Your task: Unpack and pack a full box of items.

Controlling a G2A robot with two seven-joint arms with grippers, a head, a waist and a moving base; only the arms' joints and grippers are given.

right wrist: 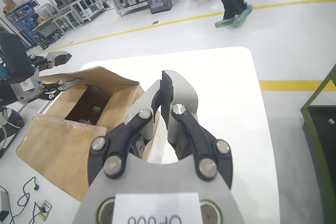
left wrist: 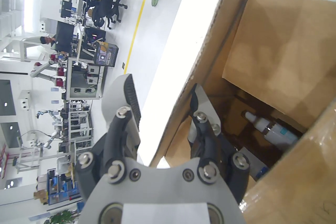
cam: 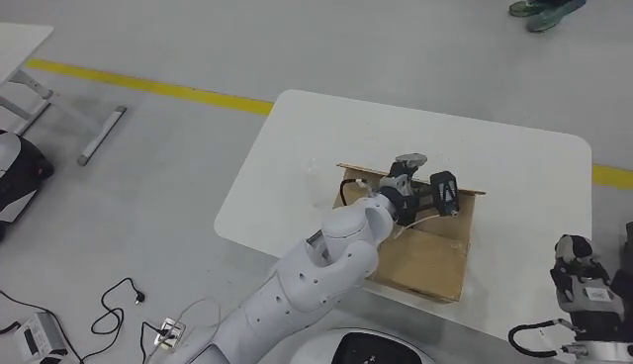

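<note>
Between the left gripper's [left wrist: 162, 88] widely spread fingers [left wrist: 131, 96] stands the raised far flap [left wrist: 210, 33] of the cardboard box [cam: 425, 260]. One finger is on the outer side over the table, the other inside the box opening. The flap's edge runs through the gap, and it is hard to tell whether either pad presses on it.

Just past the inner finger, down in the box, lies a bottle [left wrist: 273, 130] with a white cap and a pale blue label. A flat white item [left wrist: 253, 164] lies beside it in the shadow.

Seen from above, this gripper sits at the box's 12 o'clock edge, with its arm crossing the box from 7 o'clock. The box rests on the white table [cam: 297, 156], slightly toward the table's 6 o'clock edge, with its near flaps closed.

The right gripper [right wrist: 163, 80] has its fingers drawn together with nothing between them. It hangs at about 4 o'clock from the box, well apart from it, near the table's corner.
</note>
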